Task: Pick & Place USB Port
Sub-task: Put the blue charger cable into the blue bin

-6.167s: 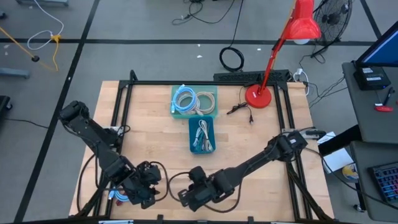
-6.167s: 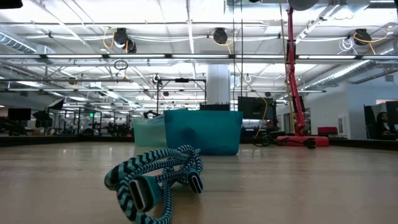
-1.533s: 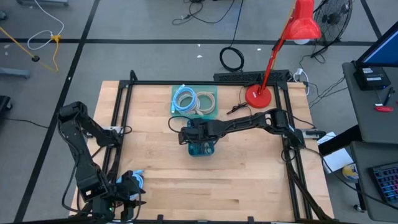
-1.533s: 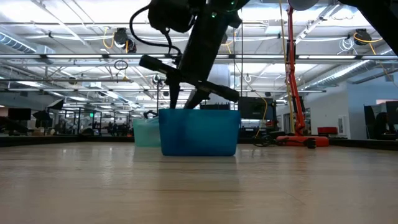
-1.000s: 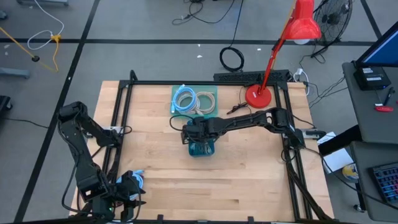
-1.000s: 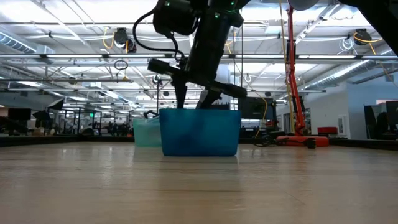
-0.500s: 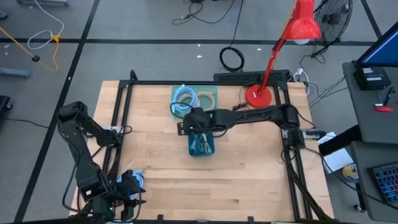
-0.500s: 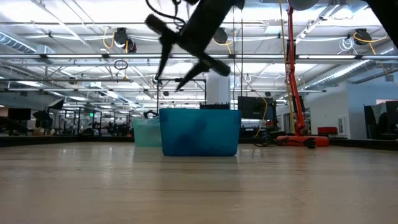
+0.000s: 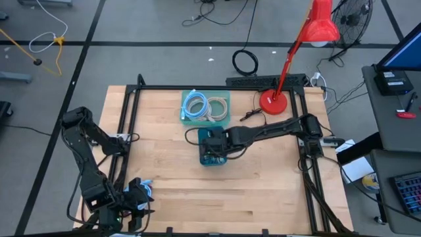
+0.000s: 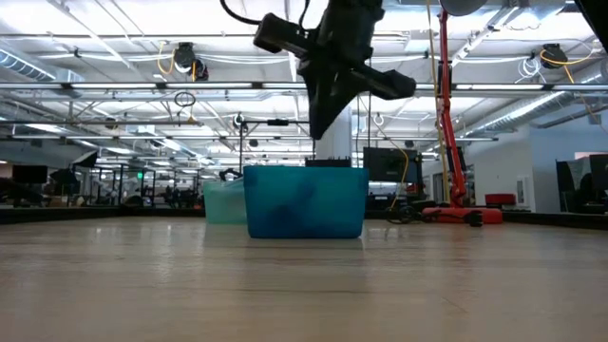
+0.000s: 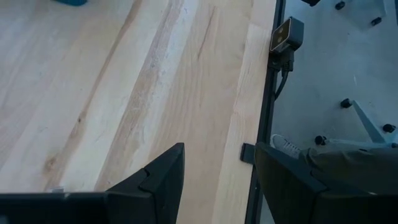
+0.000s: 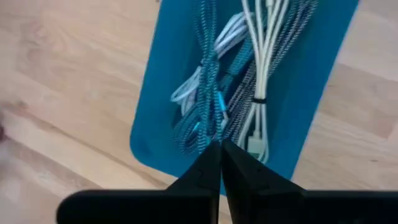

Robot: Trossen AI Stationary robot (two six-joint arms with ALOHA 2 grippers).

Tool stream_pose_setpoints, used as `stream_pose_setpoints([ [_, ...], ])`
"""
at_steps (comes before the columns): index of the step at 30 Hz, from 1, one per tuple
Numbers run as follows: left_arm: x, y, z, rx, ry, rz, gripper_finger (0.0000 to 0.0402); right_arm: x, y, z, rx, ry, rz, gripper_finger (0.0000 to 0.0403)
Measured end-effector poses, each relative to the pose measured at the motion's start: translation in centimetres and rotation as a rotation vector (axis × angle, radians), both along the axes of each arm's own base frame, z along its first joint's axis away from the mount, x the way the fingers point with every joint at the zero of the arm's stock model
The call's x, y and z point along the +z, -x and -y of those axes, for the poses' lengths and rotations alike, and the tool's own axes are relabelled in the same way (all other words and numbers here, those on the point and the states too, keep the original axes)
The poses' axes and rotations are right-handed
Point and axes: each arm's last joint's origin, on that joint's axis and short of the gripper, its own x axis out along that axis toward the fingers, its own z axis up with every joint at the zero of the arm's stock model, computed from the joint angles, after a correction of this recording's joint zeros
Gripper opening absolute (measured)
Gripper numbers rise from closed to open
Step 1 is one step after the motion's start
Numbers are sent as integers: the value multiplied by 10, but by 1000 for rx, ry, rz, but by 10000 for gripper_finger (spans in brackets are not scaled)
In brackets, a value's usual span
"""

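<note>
A teal braided USB cable (image 12: 202, 106) lies bundled in the blue bin (image 12: 311, 93) beside a white cable (image 12: 264, 62). The bin (image 9: 204, 158) stands mid-table and also shows in the low view (image 10: 304, 201). My right gripper (image 12: 220, 152) hangs over the bin, pointing down with its fingers shut on nothing. In the low view it (image 10: 317, 133) is clear above the bin's rim. In the high view it (image 9: 212, 141) covers the bin's far half. My left gripper (image 11: 217, 177) is open and waits at the table's near left corner (image 9: 138, 195).
A paler bin (image 9: 223, 99) with coiled cables stands just beyond the blue one. A red desk lamp (image 9: 273, 101) stands at the far right, with a loose black cable (image 9: 253, 115) near its base. Bare wood lies toward the near edge.
My right gripper rose out of the blue bin with its fingers open, swung toward the far edge while tilted, then came back over the bin pointing down. Its fingers have shut. The cables stayed in the bin.
</note>
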Motion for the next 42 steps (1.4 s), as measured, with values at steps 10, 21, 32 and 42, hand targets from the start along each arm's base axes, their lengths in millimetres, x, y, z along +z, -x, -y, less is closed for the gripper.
stream_pose_setpoints([
  [10, 0, 0, 0, 4, 5, 0, 197, -1, 8, -9, -2, 30, -64, 0],
  [21, 0, 0, 0, 3, 6, 1, 197, -34, 10, -19, -46, 0, -30, 0],
  [32, 0, 0, 0, 4, 6, 1, 197, -54, 5, -20, -68, -9, 9, 0],
  [42, 0, 0, 0, 1, 11, -8, 197, -79, -15, -27, -55, -78, 80, 0],
])
